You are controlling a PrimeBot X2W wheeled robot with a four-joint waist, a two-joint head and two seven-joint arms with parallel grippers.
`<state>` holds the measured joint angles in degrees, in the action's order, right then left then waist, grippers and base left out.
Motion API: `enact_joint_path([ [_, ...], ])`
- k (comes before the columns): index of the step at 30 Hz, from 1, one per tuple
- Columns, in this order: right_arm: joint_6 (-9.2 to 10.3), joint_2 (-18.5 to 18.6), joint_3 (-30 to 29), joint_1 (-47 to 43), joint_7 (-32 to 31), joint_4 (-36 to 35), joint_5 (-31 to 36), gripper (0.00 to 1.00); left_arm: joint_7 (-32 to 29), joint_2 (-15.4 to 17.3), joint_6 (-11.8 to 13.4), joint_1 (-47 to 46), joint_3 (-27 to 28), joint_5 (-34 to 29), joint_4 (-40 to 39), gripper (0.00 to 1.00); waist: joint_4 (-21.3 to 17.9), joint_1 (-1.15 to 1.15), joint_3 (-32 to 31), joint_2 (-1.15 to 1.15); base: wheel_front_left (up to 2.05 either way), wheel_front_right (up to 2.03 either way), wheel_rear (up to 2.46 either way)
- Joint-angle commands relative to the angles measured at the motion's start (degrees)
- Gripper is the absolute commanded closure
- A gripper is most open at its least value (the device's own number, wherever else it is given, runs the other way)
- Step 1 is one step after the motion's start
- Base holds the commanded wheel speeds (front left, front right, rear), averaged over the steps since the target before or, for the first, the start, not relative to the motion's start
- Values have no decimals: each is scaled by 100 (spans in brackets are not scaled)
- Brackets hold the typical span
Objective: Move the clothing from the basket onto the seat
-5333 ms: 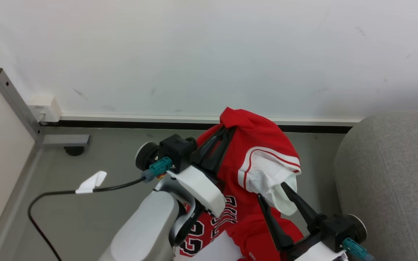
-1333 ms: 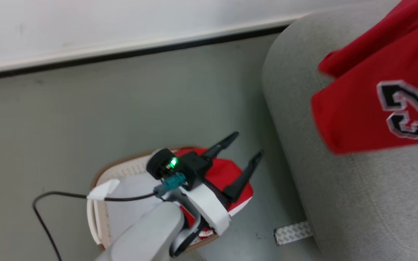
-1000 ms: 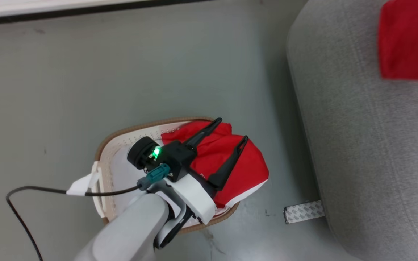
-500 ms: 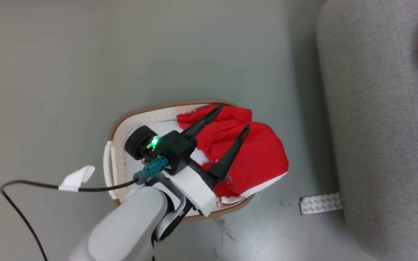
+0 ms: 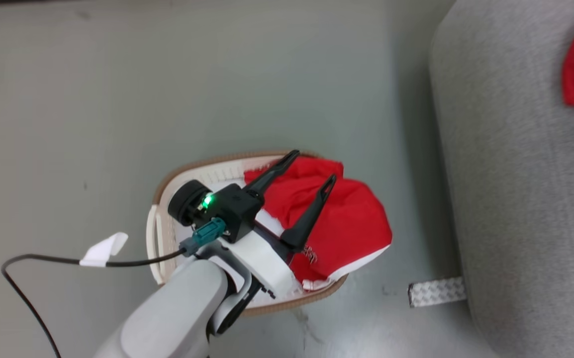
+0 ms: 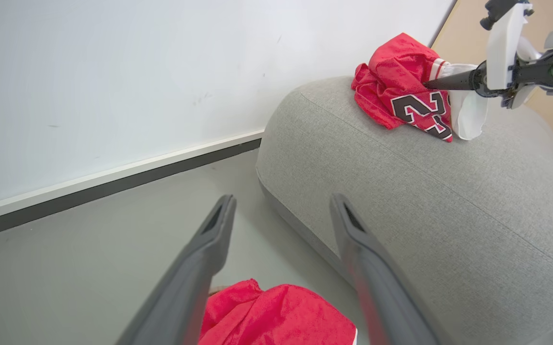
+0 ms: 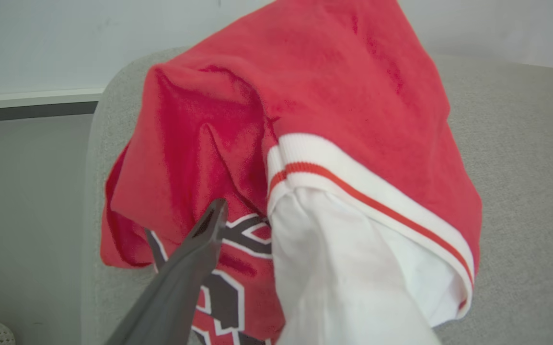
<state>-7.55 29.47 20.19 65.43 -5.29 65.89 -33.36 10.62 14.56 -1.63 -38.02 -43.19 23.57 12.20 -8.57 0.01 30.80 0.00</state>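
The cream basket (image 5: pixel 197 166) stands on the floor with red shorts (image 5: pixel 351 223) spilling over its right rim. My left gripper (image 5: pixel 313 165) hovers open just above the shorts, with nothing between its fingers (image 6: pixel 214 230); below them lie the shorts (image 6: pixel 276 316). The red jersey (image 6: pixel 396 72) lies bunched on top of the grey seat (image 6: pixel 401 191). My right gripper (image 6: pixel 442 81) is at the jersey. Its jaws stand open, one finger (image 7: pixel 195 249) bare, the other hidden under the jersey's (image 7: pixel 329 86) white lining.
A patterned tape strip (image 5: pixel 436 291) lies on the grey floor by the seat's (image 5: pixel 516 199) base. A black cable with a white tag (image 5: pixel 103 248) trails from my left wrist. A white wall with a dark baseboard (image 6: pixel 113 177) runs behind the seat.
The head camera has swung down, so the whole picture shifted. The jersey, earlier hanging over the seat, now rests on it. My left gripper has opened and is now over the shorts.
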Motion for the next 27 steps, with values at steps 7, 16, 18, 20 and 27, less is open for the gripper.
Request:
enact_joint_path([
  [7,12,0,577,-605,-803,-246,-444,0,109,-8,66,301,61,240,190,0,-198,-1,-900,0,0,0,0],
  [16,12,573,1080,-1170,-285,-1484,-948,0,303,-37,261,747,314,550,340,0,-93,-1,-1871,0,0,0,0],
  [18,12,650,1113,-1270,-64,-1825,-1091,0,343,-16,338,846,438,629,327,0,-27,-1,-2044,0,0,0,0],
  [20,12,810,1196,-1391,179,-2144,-1048,0,375,15,411,944,570,701,294,0,57,-1,-2218,0,0,0,0],
  [27,12,909,1095,-2073,1028,-3186,-1037,0,453,215,709,1376,1136,826,128,0,351,-1,-2729,0,0,0,0],
])
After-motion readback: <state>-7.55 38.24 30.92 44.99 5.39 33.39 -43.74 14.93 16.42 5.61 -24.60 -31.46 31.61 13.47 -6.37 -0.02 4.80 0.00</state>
